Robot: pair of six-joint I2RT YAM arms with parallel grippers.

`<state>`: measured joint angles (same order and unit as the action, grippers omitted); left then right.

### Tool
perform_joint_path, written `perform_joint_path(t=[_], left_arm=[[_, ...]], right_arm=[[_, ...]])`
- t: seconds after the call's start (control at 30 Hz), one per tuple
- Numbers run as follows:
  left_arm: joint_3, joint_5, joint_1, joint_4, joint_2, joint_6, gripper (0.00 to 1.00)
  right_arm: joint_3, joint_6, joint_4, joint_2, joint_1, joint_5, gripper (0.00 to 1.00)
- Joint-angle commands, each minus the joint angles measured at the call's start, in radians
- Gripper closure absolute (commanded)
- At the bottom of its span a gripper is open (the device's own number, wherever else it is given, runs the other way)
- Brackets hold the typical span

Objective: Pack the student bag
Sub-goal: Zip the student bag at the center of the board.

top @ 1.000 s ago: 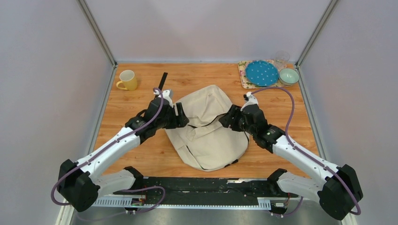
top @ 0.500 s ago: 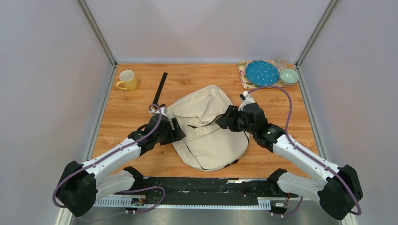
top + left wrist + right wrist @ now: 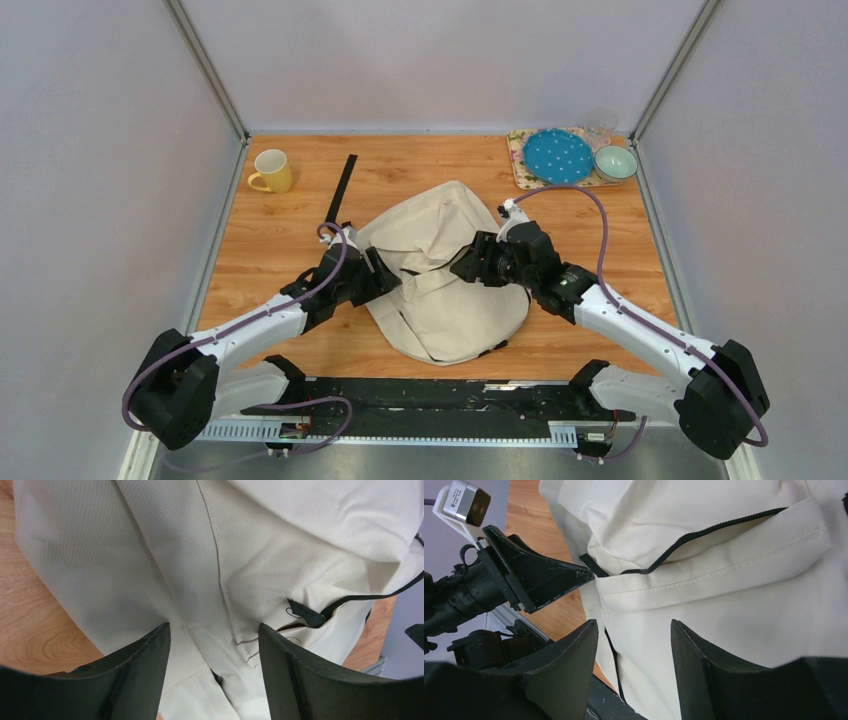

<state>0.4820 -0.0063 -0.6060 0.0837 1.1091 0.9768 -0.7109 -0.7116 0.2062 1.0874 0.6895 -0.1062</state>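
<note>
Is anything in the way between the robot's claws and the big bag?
No, nothing that shows. The left gripper and the right gripper both hang open right at the student bag, with only its cream fabric ahead of their fingers. The yellow mug and blue plate sit far off behind.

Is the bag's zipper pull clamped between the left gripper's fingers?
No: the left gripper stands open facing the bag, and the zipper pull lies outside its fingers.
</note>
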Motion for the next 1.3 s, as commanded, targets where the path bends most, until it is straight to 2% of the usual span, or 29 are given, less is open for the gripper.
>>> perform_joint_path(t=[0.0,0.03,0.07,0.27,0.33,0.43,0.47,0.53,0.73,0.93,1.27], left_arm=[[-0.062,0.008,0.002,-0.145,0.006,0.043,0.33],[-0.071,0.009,0.002,-0.162,0.003,0.046,0.38],[-0.082,-0.023,0.003,-0.182,0.005,0.048,0.48],[-0.079,-0.043,0.011,-0.2,0.026,0.034,0.69],[-0.076,-0.043,0.017,-0.2,0.035,0.031,0.72],[-0.072,-0.043,0.025,-0.2,0.038,0.022,0.81],[-0.069,-0.043,0.026,-0.199,0.04,0.02,0.89],[-0.066,-0.044,0.031,-0.194,0.038,0.014,0.99],[-0.026,-0.044,0.038,-0.141,0.011,-0.03,1.0],[0.003,-0.051,0.049,-0.088,-0.08,-0.079,1.0],[0.023,0.0,0.063,-0.048,-0.138,-0.099,1.0]], right_arm=[[-0.067,0.029,-0.021,0.016,0.034,-0.003,0.42],[-0.068,0.032,-0.019,0.022,0.039,-0.003,0.42],[-0.068,0.032,-0.016,0.026,0.044,-0.003,0.41],[-0.068,0.034,-0.014,0.043,0.061,0.002,0.42],[-0.07,0.035,-0.013,0.046,0.064,0.0,0.42],[-0.073,0.035,-0.011,0.054,0.068,0.0,0.42],[-0.076,0.037,-0.01,0.055,0.071,0.0,0.42],[-0.081,0.04,-0.01,0.063,0.077,0.0,0.42],[-0.133,0.083,0.01,0.104,0.114,-0.003,0.42],[-0.272,0.225,0.091,0.17,0.211,0.089,0.43],[-0.491,0.445,0.183,0.431,0.291,0.203,0.47]])
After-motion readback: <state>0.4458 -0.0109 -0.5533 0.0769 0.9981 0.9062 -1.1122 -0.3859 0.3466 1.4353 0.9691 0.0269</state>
